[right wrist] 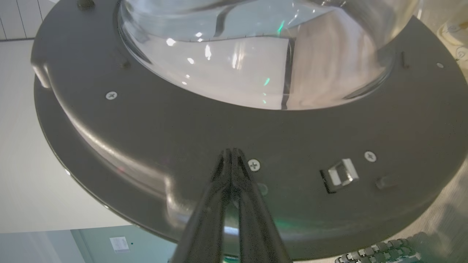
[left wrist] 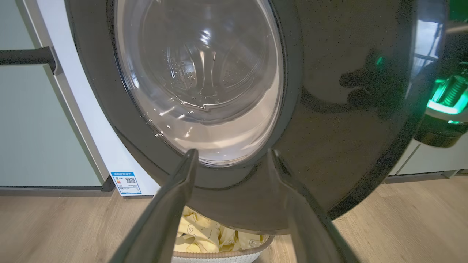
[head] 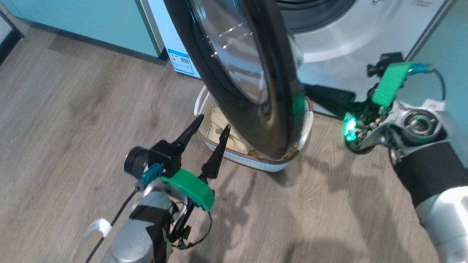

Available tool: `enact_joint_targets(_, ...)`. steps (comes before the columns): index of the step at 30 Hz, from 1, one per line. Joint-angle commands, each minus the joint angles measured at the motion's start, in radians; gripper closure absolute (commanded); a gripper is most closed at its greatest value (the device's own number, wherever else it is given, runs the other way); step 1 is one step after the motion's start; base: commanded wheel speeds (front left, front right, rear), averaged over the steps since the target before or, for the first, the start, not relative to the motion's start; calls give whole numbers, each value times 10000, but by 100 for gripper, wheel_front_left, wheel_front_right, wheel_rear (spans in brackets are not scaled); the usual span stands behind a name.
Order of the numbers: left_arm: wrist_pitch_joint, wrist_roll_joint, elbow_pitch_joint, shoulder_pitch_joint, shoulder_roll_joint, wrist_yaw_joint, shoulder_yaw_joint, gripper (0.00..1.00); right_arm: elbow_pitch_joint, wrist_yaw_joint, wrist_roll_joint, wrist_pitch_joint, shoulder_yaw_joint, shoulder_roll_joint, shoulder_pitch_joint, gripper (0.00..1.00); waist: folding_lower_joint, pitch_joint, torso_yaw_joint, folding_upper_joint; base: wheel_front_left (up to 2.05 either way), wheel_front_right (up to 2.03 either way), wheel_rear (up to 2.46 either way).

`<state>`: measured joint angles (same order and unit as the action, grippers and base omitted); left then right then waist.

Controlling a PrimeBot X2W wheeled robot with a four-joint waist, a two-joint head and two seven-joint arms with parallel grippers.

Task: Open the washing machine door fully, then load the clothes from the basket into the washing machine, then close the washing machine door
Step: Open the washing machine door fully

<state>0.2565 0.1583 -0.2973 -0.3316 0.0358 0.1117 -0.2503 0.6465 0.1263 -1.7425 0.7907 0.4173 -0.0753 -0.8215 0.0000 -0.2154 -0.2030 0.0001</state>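
Observation:
The washing machine door (head: pixel 248 73) stands part-way open, seen nearly edge-on, its glossy black face and glass window (left wrist: pixel 204 80) turned toward my left arm. Below it sits the basket (head: pixel 252 162) holding pale yellow clothes (left wrist: pixel 204 233). My left gripper (head: pixel 214 121) is open, fingers pointing at the basket's near rim and the door's lower edge. My right gripper (right wrist: pixel 231 151) is shut, its tips against the door's dark grey inner rim (right wrist: pixel 146 120) beside a screw. The white washing machine (head: pixel 365 54) stands behind the door.
Teal cabinets (head: pixel 84 22) flank the washer on the left, and another teal panel (head: pixel 446 54) stands on the right. A blue-white sticker (left wrist: pixel 126 182) marks the washer's low corner. The door latch (right wrist: pixel 342 173) sits right of my right fingers. Wood floor (head: pixel 73 109) spreads to the left.

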Motion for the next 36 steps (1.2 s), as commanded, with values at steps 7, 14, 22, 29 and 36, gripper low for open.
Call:
enact_joint_targets(7,53,-89,195,82,145,15,400,0,-669,44,-801,-589,1140,249,194,100,0,317,-73,-1,0,0,0)
enact_joint_targets(14,53,-110,173,163,145,36,451,0,-771,44,-1329,-1068,1856,249,258,100,0,460,-108,-1,0,0,0)
enact_joint_targets(22,53,-103,170,202,145,44,487,0,-739,44,-1598,-1501,2104,250,198,100,0,462,-70,-1,0,0,0)
enact_joint_targets(29,53,-111,160,225,145,45,521,0,-778,44,-1544,-2044,1882,250,250,100,0,471,-3,-1,0,0,0)
enact_joint_targets(36,53,-145,154,237,145,42,616,0,-1257,44,-1058,-3102,1141,168,567,100,0,496,138,-1,0,0,0)
